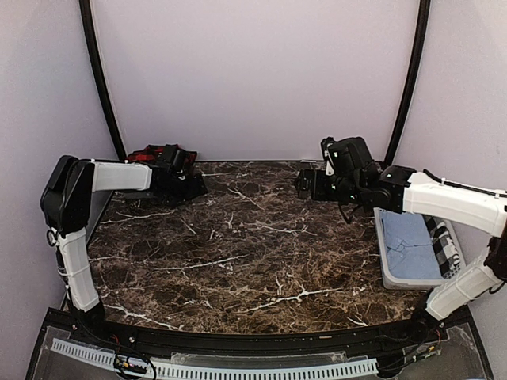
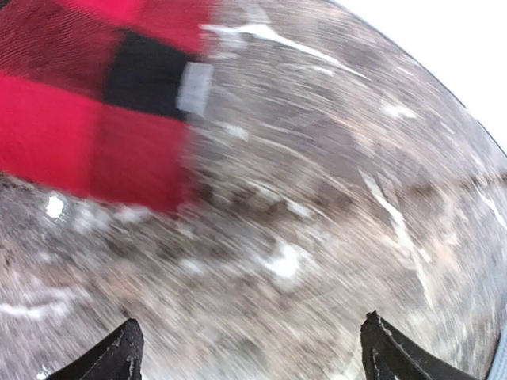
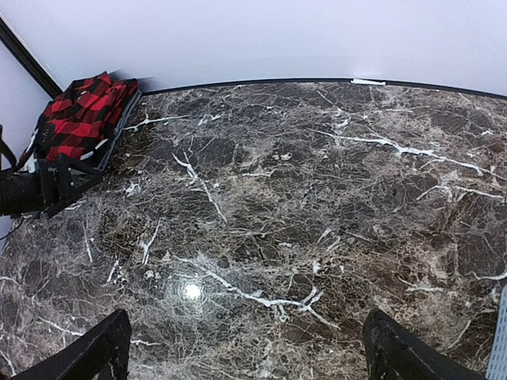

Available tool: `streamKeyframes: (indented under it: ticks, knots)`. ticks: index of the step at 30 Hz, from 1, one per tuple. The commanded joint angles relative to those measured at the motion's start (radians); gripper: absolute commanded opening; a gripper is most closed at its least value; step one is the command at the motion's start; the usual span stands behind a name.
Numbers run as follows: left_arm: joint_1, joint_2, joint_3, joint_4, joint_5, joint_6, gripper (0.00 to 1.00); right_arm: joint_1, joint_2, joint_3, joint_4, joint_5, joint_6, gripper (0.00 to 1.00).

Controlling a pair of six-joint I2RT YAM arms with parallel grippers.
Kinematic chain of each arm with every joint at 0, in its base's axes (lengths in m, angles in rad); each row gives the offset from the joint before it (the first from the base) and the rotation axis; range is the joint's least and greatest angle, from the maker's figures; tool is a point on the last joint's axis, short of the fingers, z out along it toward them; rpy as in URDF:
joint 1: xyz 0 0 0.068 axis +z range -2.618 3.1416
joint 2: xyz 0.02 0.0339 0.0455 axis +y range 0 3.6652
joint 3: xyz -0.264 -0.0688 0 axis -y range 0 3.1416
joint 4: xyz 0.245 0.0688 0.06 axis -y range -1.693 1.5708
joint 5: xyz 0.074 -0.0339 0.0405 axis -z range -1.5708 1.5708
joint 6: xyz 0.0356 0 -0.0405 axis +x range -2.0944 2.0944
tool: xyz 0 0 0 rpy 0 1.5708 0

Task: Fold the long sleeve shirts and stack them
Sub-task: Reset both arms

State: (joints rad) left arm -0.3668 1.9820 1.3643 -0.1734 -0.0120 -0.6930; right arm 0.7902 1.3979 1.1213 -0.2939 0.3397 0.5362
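Note:
A folded red-and-black check flannel shirt (image 1: 155, 152) lies in the far left corner of the marble table (image 1: 253, 253). It fills the upper left of the blurred left wrist view (image 2: 87, 103) and sits far left in the right wrist view (image 3: 79, 117), where a dark grey edge shows under its right side. My left gripper (image 1: 190, 184) hovers just in front of the flannel, open, its black fingertips (image 2: 119, 348) wide apart over bare marble with nothing between them (image 2: 249, 328). My right gripper (image 1: 305, 184) hangs open over the far right of the table, also holding nothing (image 3: 245, 321).
A grey basket (image 1: 388, 273) holding blue cloth (image 1: 412, 241) stands on the table at its right edge, under the right arm. Black frame posts (image 1: 99, 75) rise at both back corners against the pale wall.

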Motion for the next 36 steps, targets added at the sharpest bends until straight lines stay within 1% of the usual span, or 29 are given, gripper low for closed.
streamKeyframes:
  ticks: [1, 3, 14, 20, 25, 30, 36]
  knots:
    - [-0.076, -0.165, -0.049, 0.024, 0.047, 0.092, 0.96, -0.009, -0.032, 0.006, 0.007, 0.031, 0.017, 0.99]
    - [-0.109, -0.213, -0.070, 0.036, 0.045, 0.118, 0.99, -0.011, -0.044, 0.001, 0.007, 0.039, 0.020, 0.99]
    - [-0.255, -0.452, -0.135, 0.105, 0.055, 0.257, 0.99, -0.011, -0.160, -0.051, 0.026, 0.099, 0.033, 0.99]
    - [-0.264, -0.529, -0.170, 0.128, 0.083, 0.286, 0.99, -0.010, -0.200, -0.075, 0.020, 0.110, 0.022, 0.99]
    - [-0.264, -0.576, -0.202, 0.130, 0.063, 0.302, 0.99, -0.010, -0.225, -0.111, 0.022, 0.116, 0.022, 0.99]
    - [-0.264, -0.594, -0.209, 0.101, 0.058, 0.309, 0.99, -0.011, -0.243, -0.135, 0.026, 0.128, 0.024, 0.99]
    - [-0.263, -0.587, -0.182, 0.068, 0.059, 0.337, 0.99, -0.010, -0.252, -0.147, 0.022, 0.123, 0.021, 0.98]
